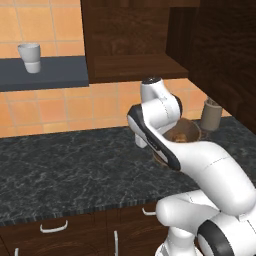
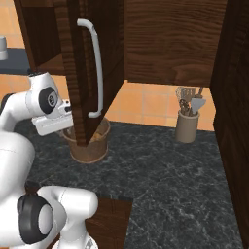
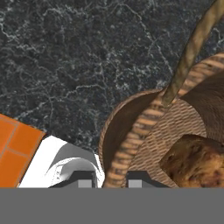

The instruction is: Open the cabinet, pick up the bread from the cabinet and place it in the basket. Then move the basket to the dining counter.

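Right base view: door [image 2: 80,73] masking basket [image 2: 90,148].

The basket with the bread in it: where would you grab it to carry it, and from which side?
By its rim, from above. The basket stands upright on the black worktop with an open mouth and the bread inside. In the hand view the gripper is still open at the basket, its fingers straddling the woven wall. The thin handle arches overhead as an alternative.

The brown woven basket [image 3: 144,127] stood on black worktop, tan bread [image 3: 197,162] inside at its four o'clock.
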